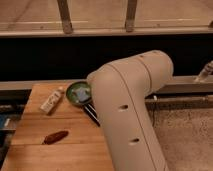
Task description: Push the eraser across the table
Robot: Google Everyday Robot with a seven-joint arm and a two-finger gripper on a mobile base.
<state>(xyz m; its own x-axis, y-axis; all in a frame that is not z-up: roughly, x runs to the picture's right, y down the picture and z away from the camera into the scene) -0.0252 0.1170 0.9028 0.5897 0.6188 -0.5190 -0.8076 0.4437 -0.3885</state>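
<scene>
The eraser (91,112), a small black striped block, lies on the wooden table (50,155) just below the green dish (78,93). Nearly all of it shows; only its lower right end reaches the edge of my big white arm (127,110), which fills the middle and right of the view. My gripper is not in view, hidden behind the arm or beyond it.
A white labelled packet (51,100) lies at the table's back left. A reddish-brown sausage-shaped object (55,136) lies at the left front. A dark wall and metal rails run behind the table. Speckled floor is at the right.
</scene>
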